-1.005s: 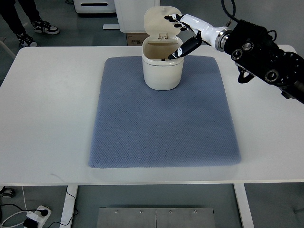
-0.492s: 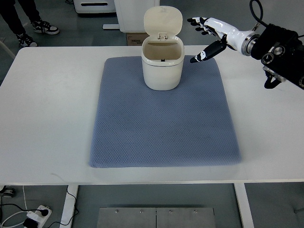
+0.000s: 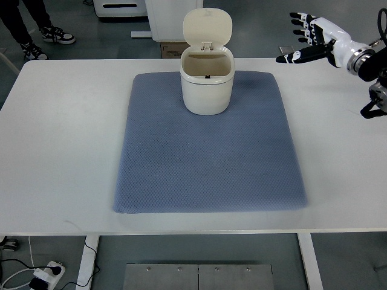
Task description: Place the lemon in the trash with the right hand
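Observation:
A cream trash bin (image 3: 206, 81) stands at the far middle of the blue mat (image 3: 208, 145) with its lid flipped up. I see no lemon anywhere; the bin's inside is mostly hidden from this angle. My right hand (image 3: 304, 39) hovers at the table's far right edge, well to the right of the bin, its fingers spread and holding nothing. The left arm does not show.
The white table (image 3: 60, 139) extends around the mat on all sides. A person's legs and shoes (image 3: 42, 30) stand on the floor beyond the far left corner. A white cabinet base and a cardboard box (image 3: 172, 47) sit behind the bin.
My right hand has pulled back from over the bin's opening to the far right, staying empty with fingers spread. The bin and mat have not moved.

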### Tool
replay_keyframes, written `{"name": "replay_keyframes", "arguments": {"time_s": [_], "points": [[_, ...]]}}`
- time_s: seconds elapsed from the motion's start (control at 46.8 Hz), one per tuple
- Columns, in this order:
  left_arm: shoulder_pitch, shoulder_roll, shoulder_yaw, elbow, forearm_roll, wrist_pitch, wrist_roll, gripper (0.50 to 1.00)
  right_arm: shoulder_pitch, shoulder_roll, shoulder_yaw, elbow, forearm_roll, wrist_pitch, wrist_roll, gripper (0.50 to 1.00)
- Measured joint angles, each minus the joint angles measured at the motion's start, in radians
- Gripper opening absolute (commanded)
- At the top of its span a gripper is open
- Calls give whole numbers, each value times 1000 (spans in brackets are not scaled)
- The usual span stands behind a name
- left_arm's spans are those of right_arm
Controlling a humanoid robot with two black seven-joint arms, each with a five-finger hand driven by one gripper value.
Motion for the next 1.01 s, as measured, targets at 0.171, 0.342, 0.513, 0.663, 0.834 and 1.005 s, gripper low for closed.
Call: {"name": "replay_keyframes", "arguments": {"time_s": [0.171,0.342,0.513,0.663,0.834,1.005], "points": [[0,0,0,0,0,0,0,1000,-99,22,180,8,1,1,-31,970],[0,0,0,0,0,0,0,1000,-206,71,358,21,1,0,-36,968],[0,0,0,0,0,0,0,1000,-291,124,482,52,0,-10,-33,985],[0,0,0,0,0,0,0,1000,-352,188,576,71,0,-13,-24,991],[0,0,0,0,0,0,0,1000,-413,235,630,118,-1,-20,3,995],[0,0,0,0,0,0,0,1000,-472,301,715,151,-1,-21,53,1000]]}}
